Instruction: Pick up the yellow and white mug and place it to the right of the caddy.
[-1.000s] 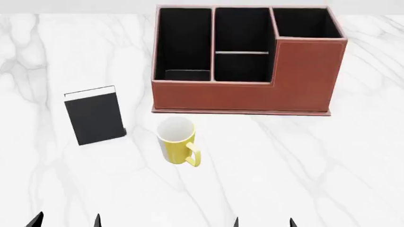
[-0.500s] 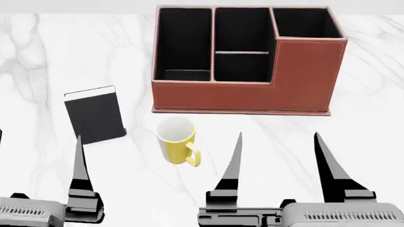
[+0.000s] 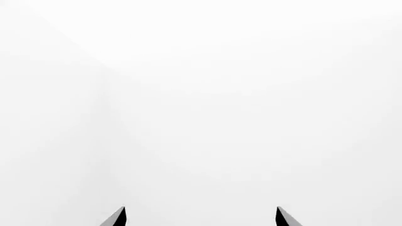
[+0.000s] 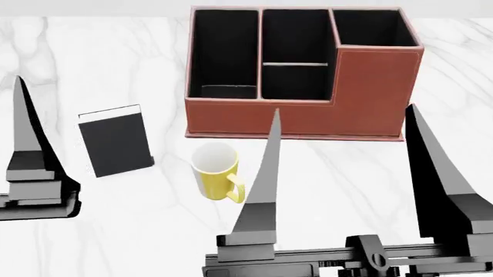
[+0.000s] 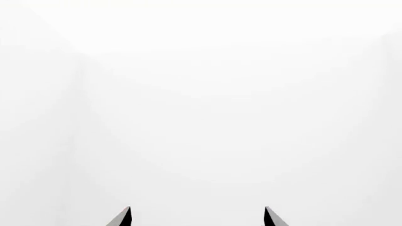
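Note:
The yellow and white mug [image 4: 215, 172] stands upright on the marble table, its handle turned toward me and to the right. Behind it is the reddish-brown caddy [image 4: 370, 86] with black-lined compartments. In the head view my right gripper [image 4: 343, 108] is open, raised in front of the camera. One of its fingers [image 4: 266, 173] is just right of the mug and the other [image 4: 433, 173] is far right. One finger [image 4: 27, 144] of my left gripper shows at the left edge. Both wrist views show blank white past the left gripper [image 3: 201, 208] and the right gripper [image 5: 197, 208], both open and empty.
A black book [image 4: 115, 141] with a white edge stands upright left of the mug. Bare marble table [image 4: 447, 69] lies right of the caddy.
Both arms have risen from the bottom edge of the head view, and their fingers now reach far up the picture. Mug, caddy and book have not moved.

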Tool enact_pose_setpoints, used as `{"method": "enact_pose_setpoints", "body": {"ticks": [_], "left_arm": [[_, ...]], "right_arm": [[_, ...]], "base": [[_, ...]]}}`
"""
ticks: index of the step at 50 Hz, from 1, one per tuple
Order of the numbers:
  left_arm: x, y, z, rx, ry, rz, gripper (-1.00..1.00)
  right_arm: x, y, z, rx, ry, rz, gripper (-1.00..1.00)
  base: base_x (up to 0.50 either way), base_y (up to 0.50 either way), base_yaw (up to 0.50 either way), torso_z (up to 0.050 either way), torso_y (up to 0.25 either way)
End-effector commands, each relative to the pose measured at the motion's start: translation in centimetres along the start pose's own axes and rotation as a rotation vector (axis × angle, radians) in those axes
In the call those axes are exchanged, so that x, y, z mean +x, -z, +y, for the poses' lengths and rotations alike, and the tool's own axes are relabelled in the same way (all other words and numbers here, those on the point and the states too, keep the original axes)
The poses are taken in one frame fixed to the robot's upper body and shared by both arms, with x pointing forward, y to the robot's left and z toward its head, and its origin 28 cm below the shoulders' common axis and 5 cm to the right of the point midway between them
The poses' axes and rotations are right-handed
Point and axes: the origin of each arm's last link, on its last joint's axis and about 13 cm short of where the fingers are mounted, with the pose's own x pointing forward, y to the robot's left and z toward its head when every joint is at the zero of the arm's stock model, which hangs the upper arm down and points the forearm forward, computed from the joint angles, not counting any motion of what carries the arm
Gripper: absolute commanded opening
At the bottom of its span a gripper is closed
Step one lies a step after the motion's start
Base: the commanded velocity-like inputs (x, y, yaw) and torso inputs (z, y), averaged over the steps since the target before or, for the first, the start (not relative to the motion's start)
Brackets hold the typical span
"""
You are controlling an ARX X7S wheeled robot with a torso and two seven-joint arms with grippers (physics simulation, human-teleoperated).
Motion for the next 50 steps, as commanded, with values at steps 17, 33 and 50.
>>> {"method": "enact_pose_setpoints", "body": {"ticks": [17,33,50], "left_arm": [[-0.3,-0.3,2.7,0.021,-0.135,-0.052,1.0],[-0.9,0.0,4.1,0.005,-0.215,-0.071,1.0],[-3.5,0.5,7.8,0.077,-0.485,-0.103,1.0]], "right_arm": [[-0.7,-0.5,-0.8,0.063,0.115,0.059,1.0],[-0.5,-0.2,0.2,0.02,-0.004,0.06,1.0],[-0.9,0.0,0.5,0.039,-0.066,0.045,1.0]], "base": [[0.0,0.0,0.0,0.0,0.0],[0.0,0.0,0.0,0.0,0.0],[0.0,0.0,0.0,0.0,0.0]]}}
